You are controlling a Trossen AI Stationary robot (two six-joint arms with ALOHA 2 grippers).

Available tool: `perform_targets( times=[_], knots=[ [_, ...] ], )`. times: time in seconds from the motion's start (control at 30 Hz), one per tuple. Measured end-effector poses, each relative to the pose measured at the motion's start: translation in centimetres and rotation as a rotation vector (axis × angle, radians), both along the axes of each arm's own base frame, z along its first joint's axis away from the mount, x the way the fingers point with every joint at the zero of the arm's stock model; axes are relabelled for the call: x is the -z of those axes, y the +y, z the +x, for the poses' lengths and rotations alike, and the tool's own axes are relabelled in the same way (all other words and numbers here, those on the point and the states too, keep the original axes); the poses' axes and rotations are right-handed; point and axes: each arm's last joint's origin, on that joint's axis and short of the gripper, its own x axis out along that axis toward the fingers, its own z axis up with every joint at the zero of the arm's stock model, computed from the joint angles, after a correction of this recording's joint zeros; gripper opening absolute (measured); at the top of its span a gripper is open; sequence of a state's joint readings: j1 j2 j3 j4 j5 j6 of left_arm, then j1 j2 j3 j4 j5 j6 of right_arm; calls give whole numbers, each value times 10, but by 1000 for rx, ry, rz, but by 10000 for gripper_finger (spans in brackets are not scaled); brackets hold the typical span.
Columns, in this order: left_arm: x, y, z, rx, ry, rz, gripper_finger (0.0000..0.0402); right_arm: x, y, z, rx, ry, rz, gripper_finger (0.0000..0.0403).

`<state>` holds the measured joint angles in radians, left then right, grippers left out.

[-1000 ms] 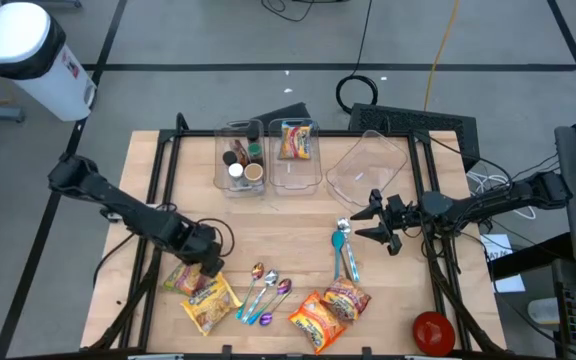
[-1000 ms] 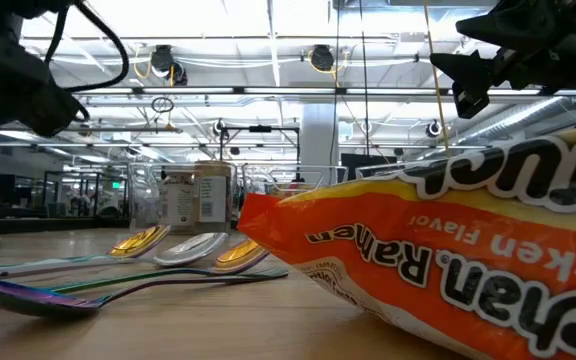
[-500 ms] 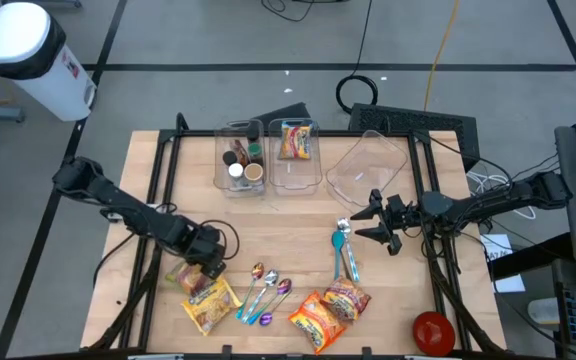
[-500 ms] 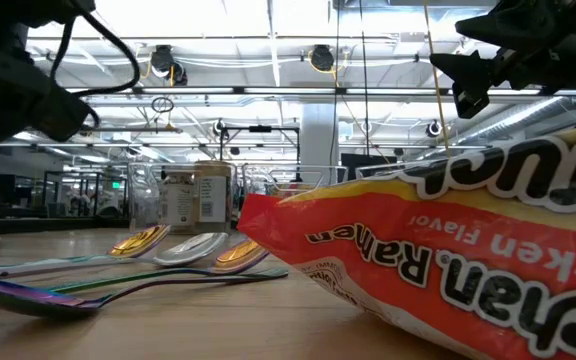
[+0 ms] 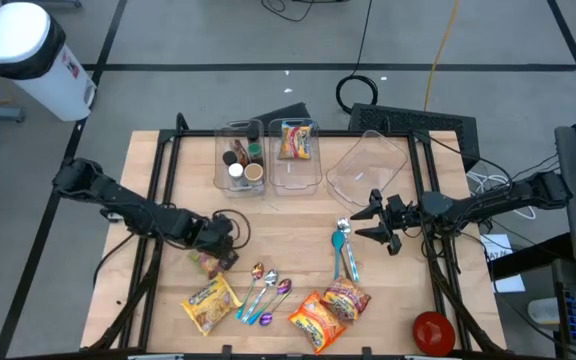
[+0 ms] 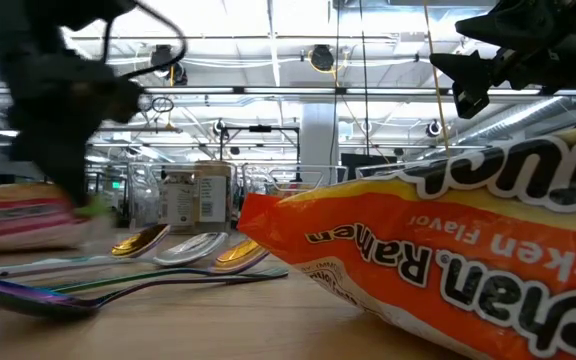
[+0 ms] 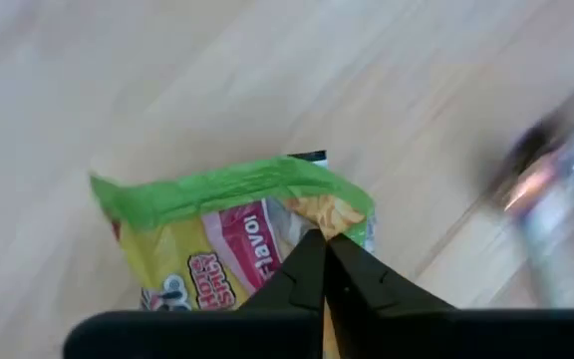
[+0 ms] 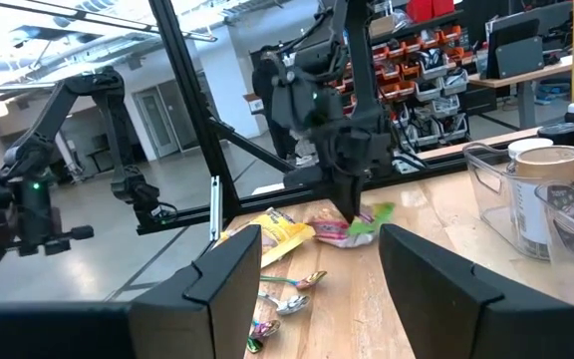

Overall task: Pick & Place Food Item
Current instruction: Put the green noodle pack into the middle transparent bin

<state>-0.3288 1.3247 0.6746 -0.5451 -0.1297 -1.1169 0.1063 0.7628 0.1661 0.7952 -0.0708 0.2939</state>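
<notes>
Green-edged ramen packet (image 7: pixel 232 244) hangs pinched at its edge in the closed left tool (image 7: pixel 325 261), above the table (image 5: pixel 298 225).

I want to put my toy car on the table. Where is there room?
Bare wood lies between the clear bins and the spoons, right of the left gripper holding a green ramen packet. The table's far-left corner is free too. The near edge is crowded: spoons, ramen packets, a red bowl.
</notes>
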Motion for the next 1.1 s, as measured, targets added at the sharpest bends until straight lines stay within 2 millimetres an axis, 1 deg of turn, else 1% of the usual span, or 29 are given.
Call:
perform_targets(
  times=[0.2,0.33,0.47,0.7,0.97,1.03,1.1],
  knots=[
    [-12,16,27,100,-259,128,26,0,0,0,0,2,0,196],
    [-23,29,40,141,-401,234,24,0,0,0,0,3,0,196],
    [-31,40,49,159,-504,297,20,0,0,0,0,3,0,196],
    [-35,55,53,142,-530,349,25,0,0,0,0,3,0,196],
    [-36,63,54,118,-546,345,12,0,0,0,0,3,0,196],
    [-37,64,57,126,-572,325,19,0,0,0,1,3,-3,196],
    [-35,65,62,131,-599,301,41,0,0,0,1,3,-4,196]
  ],
)
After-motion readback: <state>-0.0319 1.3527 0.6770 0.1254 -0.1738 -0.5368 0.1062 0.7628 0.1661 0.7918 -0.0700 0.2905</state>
